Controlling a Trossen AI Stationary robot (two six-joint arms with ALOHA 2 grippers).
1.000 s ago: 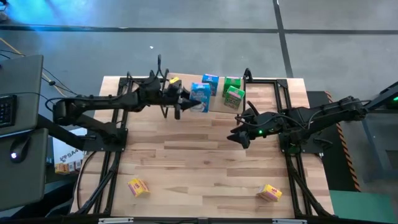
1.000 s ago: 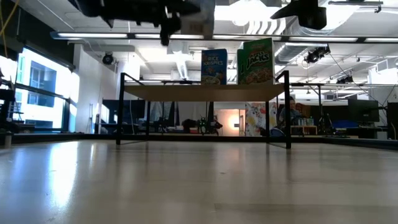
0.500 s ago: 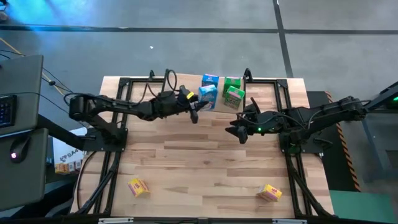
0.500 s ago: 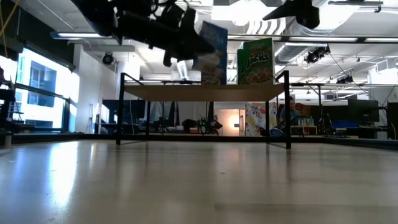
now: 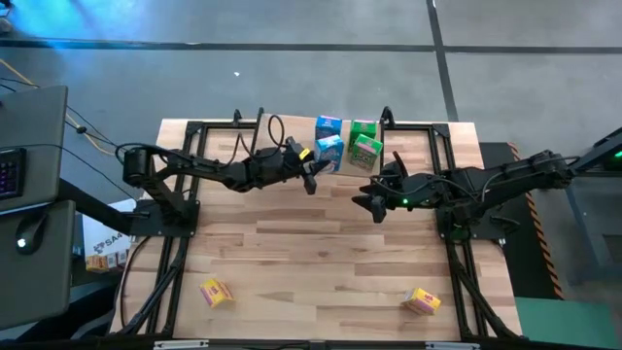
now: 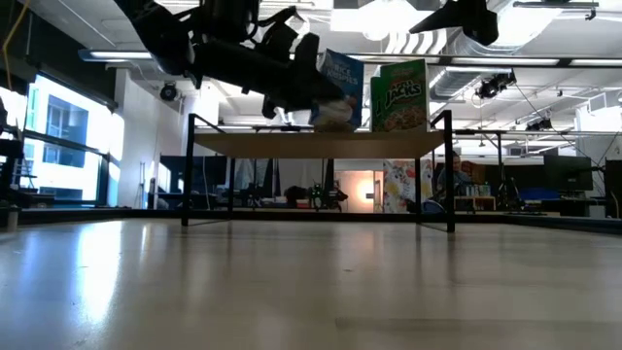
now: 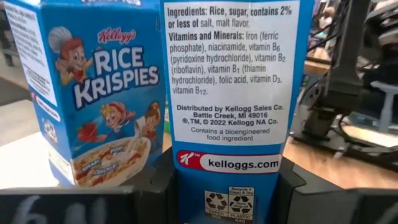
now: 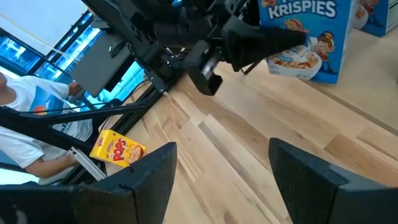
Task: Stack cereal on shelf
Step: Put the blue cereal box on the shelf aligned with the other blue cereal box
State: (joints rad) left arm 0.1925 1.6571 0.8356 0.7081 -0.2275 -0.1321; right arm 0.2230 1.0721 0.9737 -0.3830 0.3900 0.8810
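Wood table (image 5: 321, 243): two yellow boxes (image 5: 216, 291) (image 5: 422, 301), shelf (image 5: 408, 136); shelf: blue box (image 5: 328, 126), probably two green boxes (image 5: 364, 144).

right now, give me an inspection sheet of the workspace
surface: light wood plank table, mostly bare.
job's things: low wood-topped shelf with black legs holds one blue Rice Krispies box and two green boxes; a second blue box is gripped just above the shelf, tilted, beside the first; two yellow boxes lie near the table's front edge.
clutter: nothing seen.
grippers: left gripper has its jaws shut on the second blue box; right gripper hovers in front of the green boxes, jaws open and empty.
cables: looped cables on the left arm.
surroundings: a person sits beyond the table.
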